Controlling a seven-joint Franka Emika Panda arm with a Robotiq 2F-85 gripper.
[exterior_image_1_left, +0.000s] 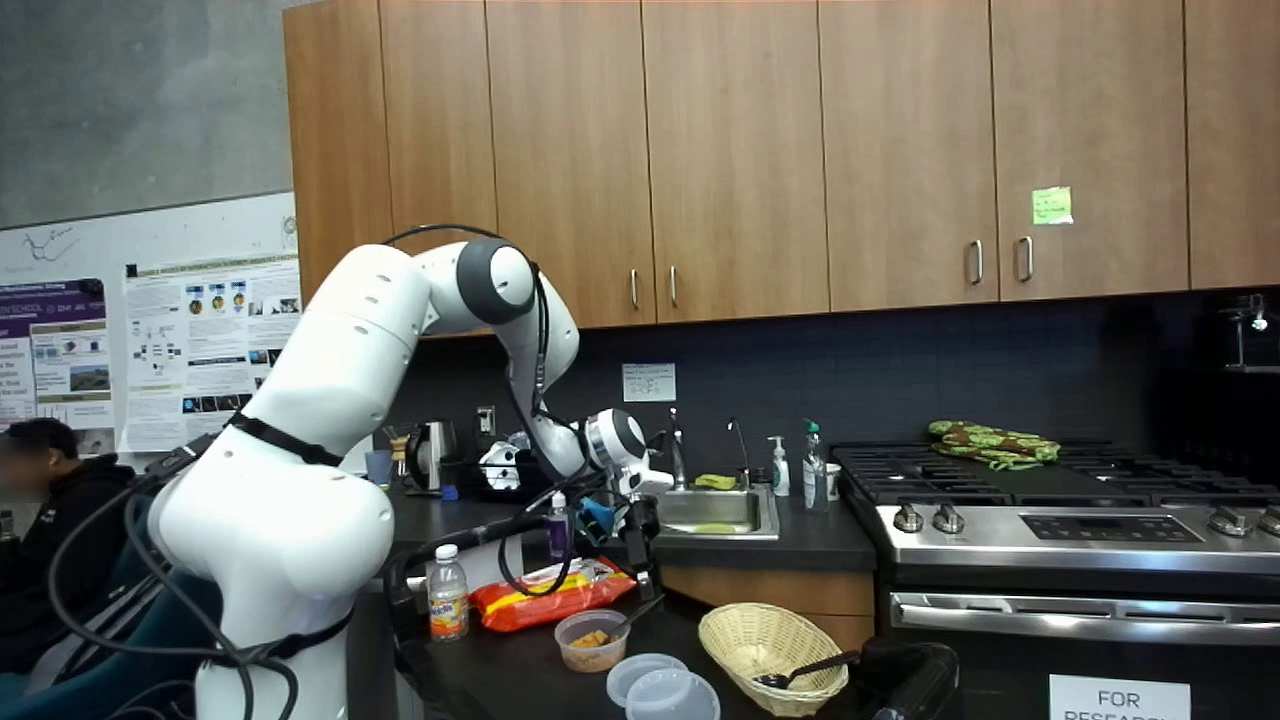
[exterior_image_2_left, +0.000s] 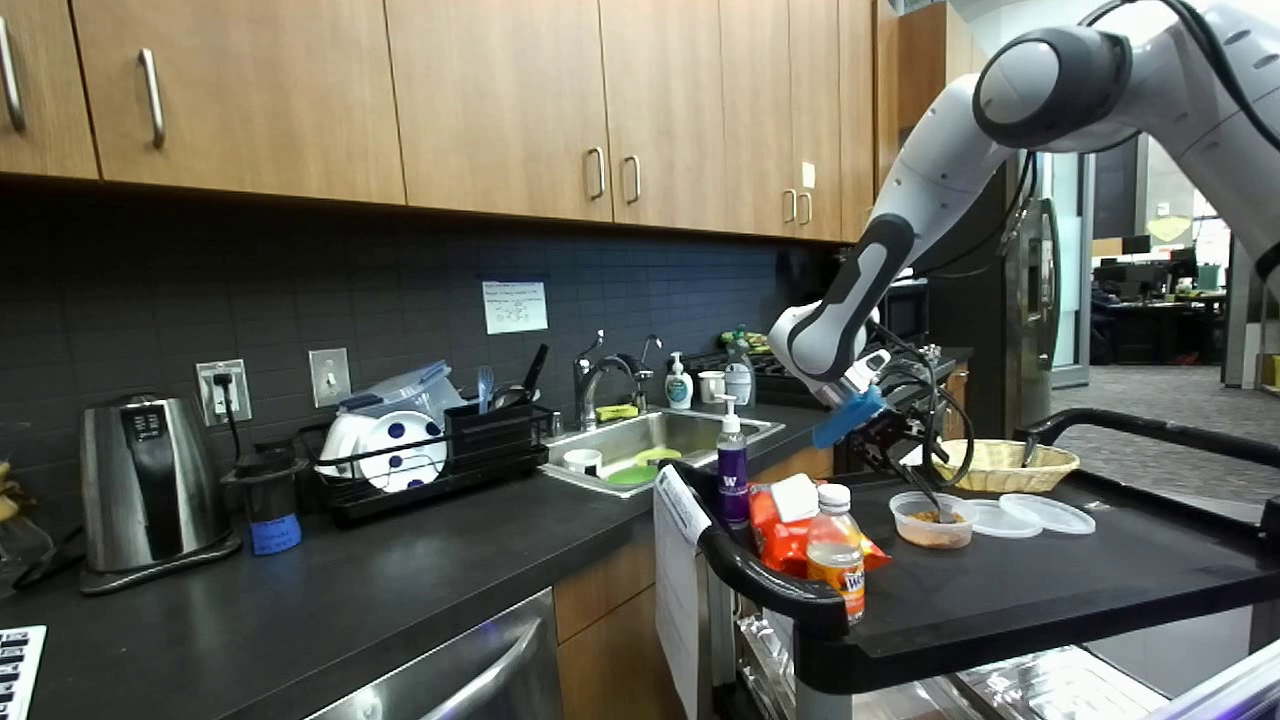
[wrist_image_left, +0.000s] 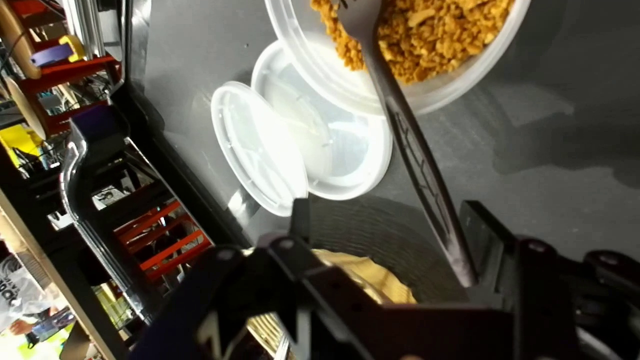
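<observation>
clearly, your gripper (wrist_image_left: 385, 217) is still open: in the wrist view its fingers (wrist_image_left: 300, 220) stand well parted. the handle end of the dark utensil (wrist_image_left: 400, 107) shows between them, close by the finger at four o'clock; whether it touches that pad, i cannot tell. the utensil's head lies in crumbly orange food (wrist_image_left: 440, 40) in the clear tub (wrist_image_left: 325, 65) at one o'clock, its handle leaning out over the rim towards five.

as for progress, you have the tub uncovered, two clear lids (wrist_image_left: 257, 147) lying between seven and eight o'clock from it, one partly over the other, and the utensil set in the food. what looks left, as i judge it, is a firm hold on that handle. in an exterior view, the wicker basket (exterior_image_1_left: 740, 645) sits at three o'clock from the tub with a black spoon (exterior_image_1_left: 818, 666) in it, and the red bag (exterior_image_1_left: 555, 597) lies at eleven.
</observation>
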